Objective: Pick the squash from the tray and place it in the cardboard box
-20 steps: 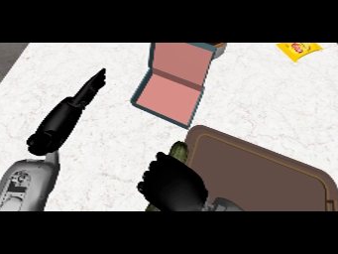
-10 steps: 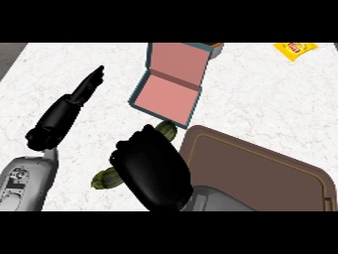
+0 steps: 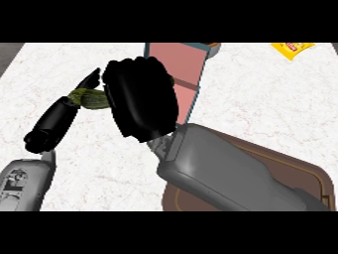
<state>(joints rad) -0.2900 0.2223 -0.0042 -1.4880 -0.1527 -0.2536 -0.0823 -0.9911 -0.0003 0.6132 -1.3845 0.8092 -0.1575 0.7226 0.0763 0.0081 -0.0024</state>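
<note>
Right hand [image 3: 140, 96]: fingers curl round the squash [image 3: 92, 98], up off the tray [image 3: 317, 174], so it can reach the cardboard box [image 3: 179, 59].
Left hand [image 3: 54, 124]: fingers straight, resting.

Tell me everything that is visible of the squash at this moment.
Only a small part of the squash shows: a dark olive-green, rounded end with a dull skin, sticking out to the left of the right hand. That hand is curled round it and hides the rest, so its full shape cannot be told. It is off the brown tray, held above the white marble counter, just left of the pink-lined cardboard box. The fingertips of the left hand show right beside it; whether they touch it is unclear.
</note>
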